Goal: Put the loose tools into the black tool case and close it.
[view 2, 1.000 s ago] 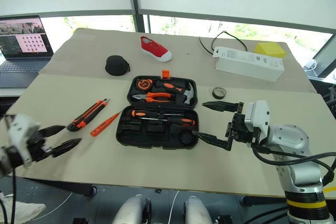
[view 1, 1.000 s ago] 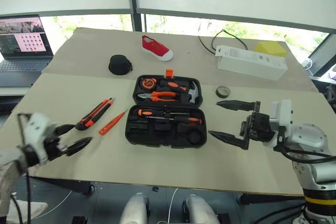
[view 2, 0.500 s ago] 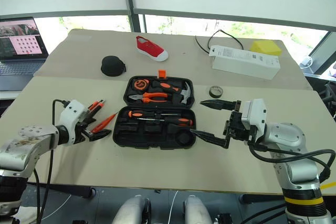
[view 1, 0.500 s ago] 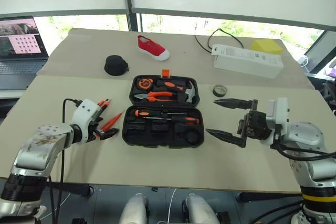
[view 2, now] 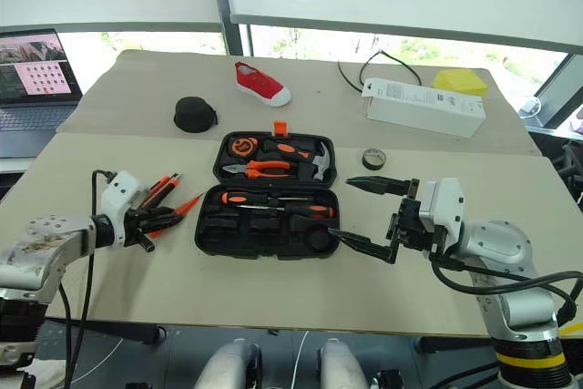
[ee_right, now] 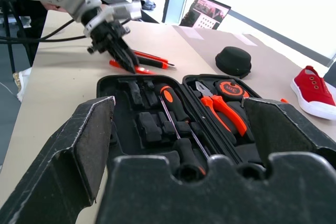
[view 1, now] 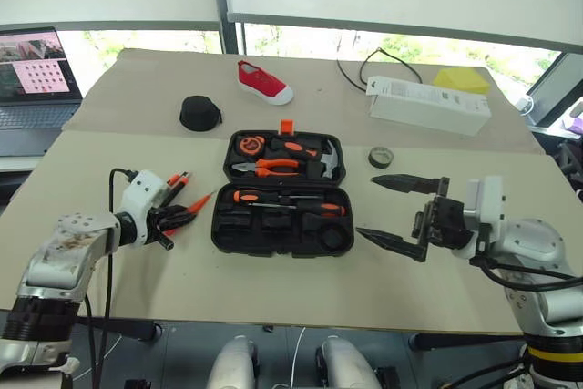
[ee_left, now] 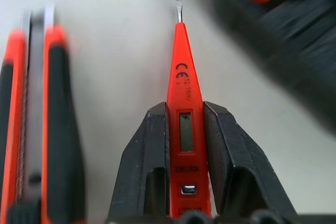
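Note:
The black tool case (view 1: 216, 225) lies open mid-table, with two orange-black screwdrivers (view 1: 273, 197) in its near half and pliers, hammer and tape measure in the far half. Left of it, my left gripper (view 1: 178, 217) is shut on the thin orange tester screwdriver (ee_left: 181, 72), whose tip points toward the case. The orange-black utility knife (view 1: 173, 180) lies just beside it on the table. A small dark tape ring (view 1: 386, 158) sits right of the case. My right gripper (view 1: 368, 206) hovers open by the case's right edge, holding nothing.
A round black pouch (view 1: 200, 113) and a red shoe (view 1: 269, 82) lie beyond the case. At the back right are a white box (view 1: 428, 105), a yellow block (view 1: 466, 79) and a black cable (view 1: 363, 66). A laptop (view 1: 33, 75) stands far left.
My left arm has swung in from the table's left edge to the tester screwdriver, and its fingers have shut on it. The right arm has kept still.

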